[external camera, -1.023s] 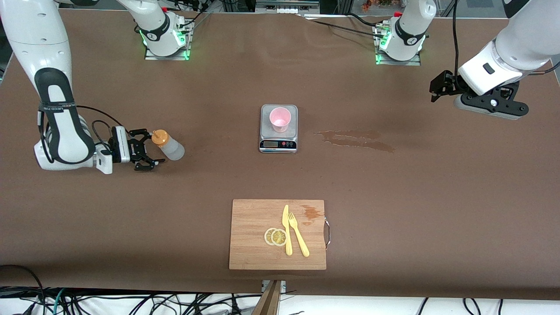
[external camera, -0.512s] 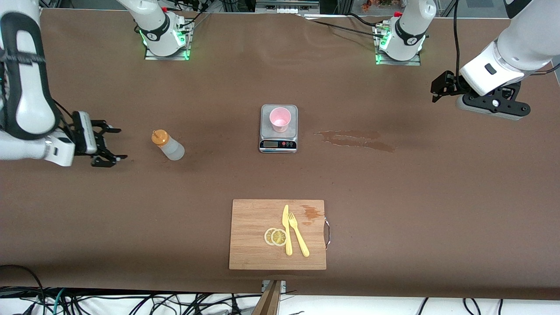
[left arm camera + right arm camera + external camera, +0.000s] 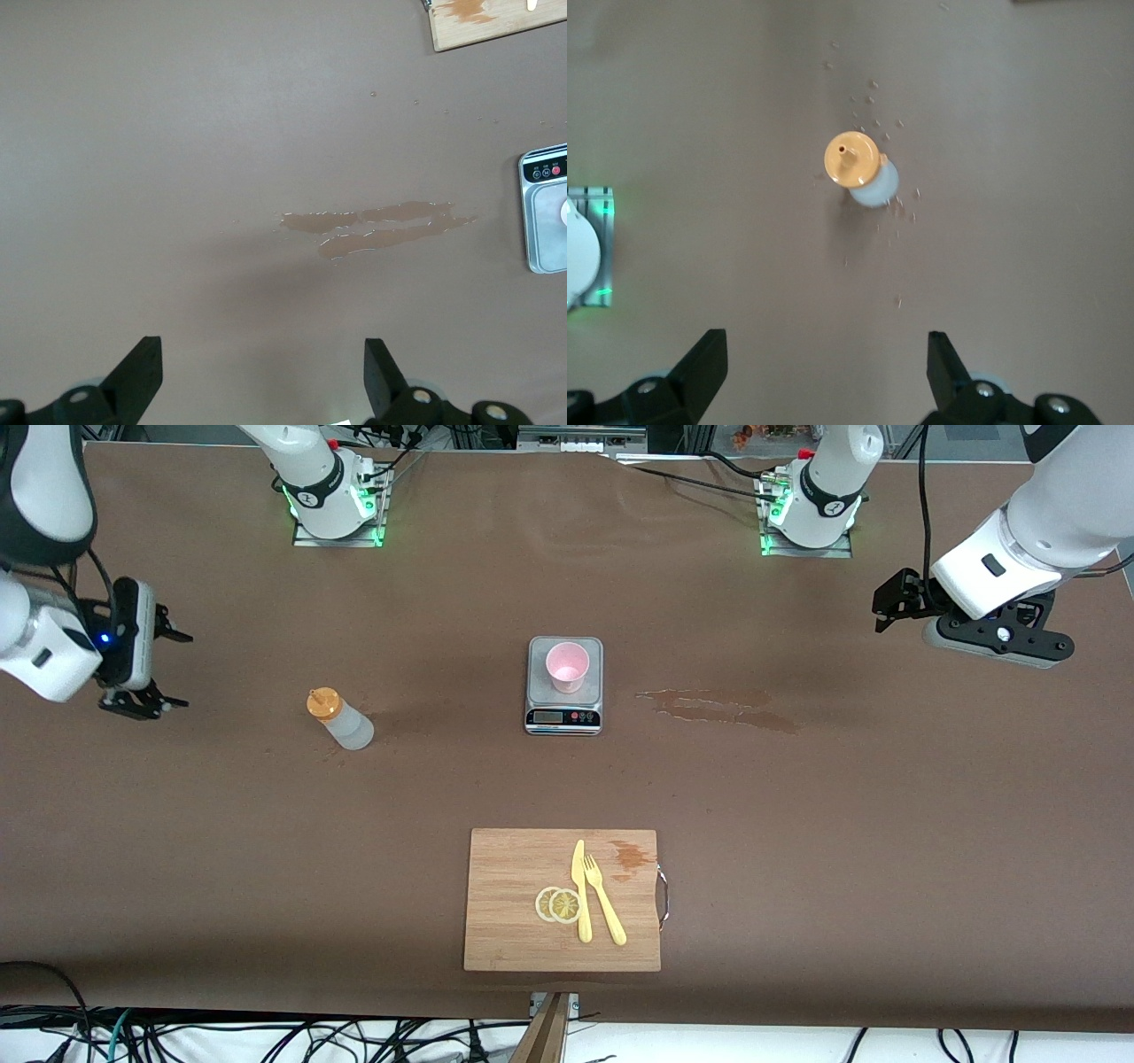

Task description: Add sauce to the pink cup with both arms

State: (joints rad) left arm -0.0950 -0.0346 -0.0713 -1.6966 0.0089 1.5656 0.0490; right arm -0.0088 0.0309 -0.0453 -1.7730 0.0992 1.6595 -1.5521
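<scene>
The sauce bottle (image 3: 341, 719), whitish with an orange cap, stands upright on the table toward the right arm's end; it also shows in the right wrist view (image 3: 859, 166). The pink cup (image 3: 567, 666) stands on the grey scale (image 3: 538, 684) at mid-table. My right gripper (image 3: 177, 670) is open and empty, up in the air over bare table, well apart from the bottle; its fingers (image 3: 709, 354) are spread wide. My left gripper (image 3: 879, 609) is open and empty over the left arm's end of the table and waits; its fingers (image 3: 142, 363) are spread wide.
A brownish wet stain (image 3: 718, 708) lies beside the scale toward the left arm's end, also in the left wrist view (image 3: 372, 228). A wooden cutting board (image 3: 505, 948) with lemon slices (image 3: 558, 904), a yellow knife and a fork lies nearer the front camera.
My right gripper has drawn away from the sauce bottle toward the right arm's end of the table and risen. The bottle stays upright in place. The left arm has barely moved.
</scene>
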